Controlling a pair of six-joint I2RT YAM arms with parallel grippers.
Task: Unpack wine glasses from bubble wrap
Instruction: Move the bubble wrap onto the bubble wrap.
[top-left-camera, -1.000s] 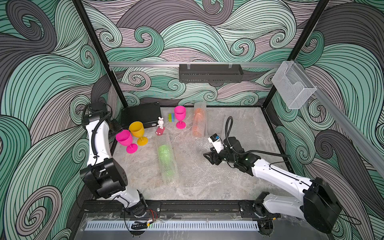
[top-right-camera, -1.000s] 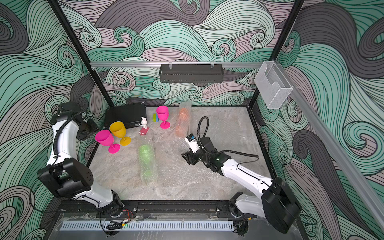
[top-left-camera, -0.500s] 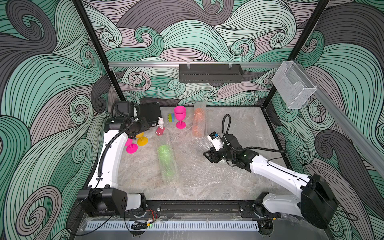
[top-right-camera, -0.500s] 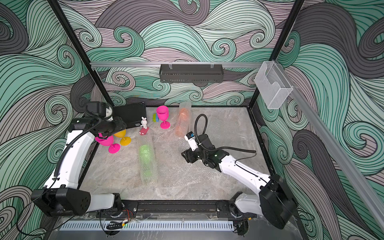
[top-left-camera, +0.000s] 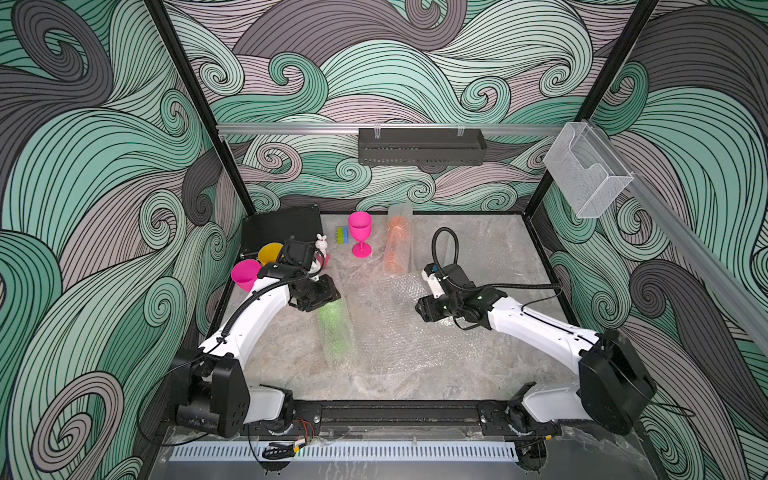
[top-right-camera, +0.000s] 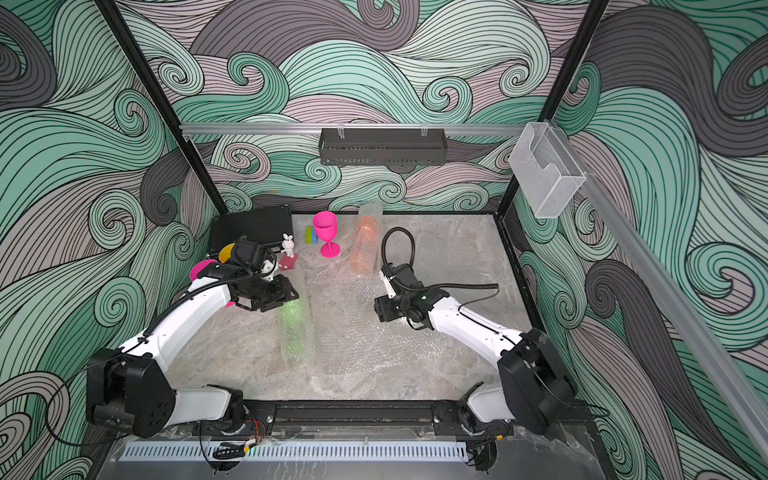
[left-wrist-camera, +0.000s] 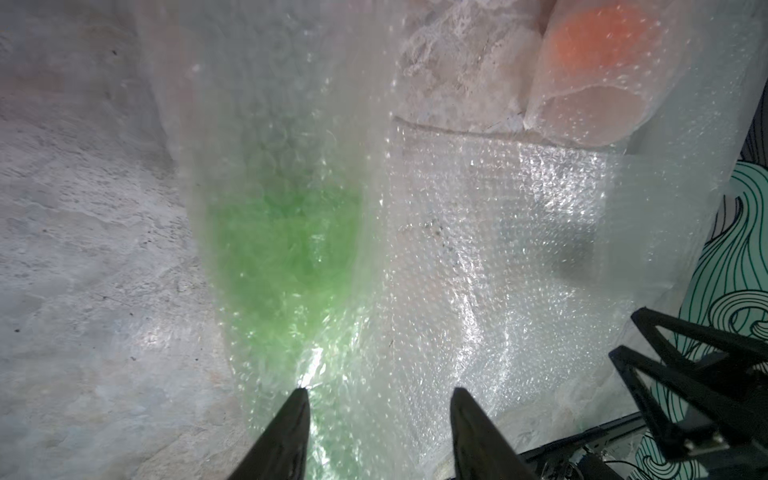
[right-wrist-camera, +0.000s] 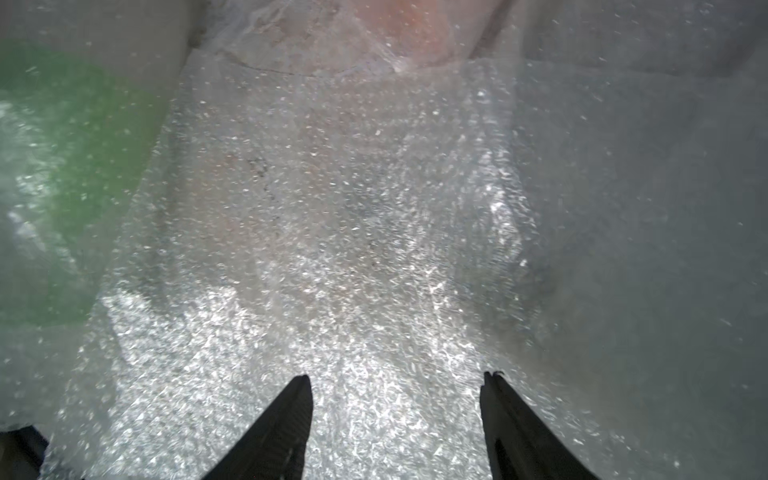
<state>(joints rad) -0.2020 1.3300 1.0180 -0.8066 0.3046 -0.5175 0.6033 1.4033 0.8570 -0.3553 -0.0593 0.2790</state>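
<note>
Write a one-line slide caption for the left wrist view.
Open fingers poised at the bubble-wrapped lime green goblet; a wrapped orange goblet lies nearby.

Left wrist cam: left gripper (left-wrist-camera: 379, 392) jaws apart, nothing pinched between them. One fingertip (left-wrist-camera: 291, 428) sits over the near end of a bubble-wrap tube (left-wrist-camera: 270, 104) lying on the bench (left-wrist-camera: 83, 228); can't tell if it touches. Green goblet (left-wrist-camera: 282, 257) shows blurred inside that tube, bowl tapering toward the fingertips. Flat bubble-wrap sheet (left-wrist-camera: 498, 232) is spread just beside it, with the other fingertip over the sheet. Past the sheet, a second tube (left-wrist-camera: 673, 75) with an orange goblet (left-wrist-camera: 594, 50) inside. Black trussed fingers of the right gripper (left-wrist-camera: 625, 337) stand at the sheet's far side, patterned wall (left-wrist-camera: 739, 257) behind.
</note>
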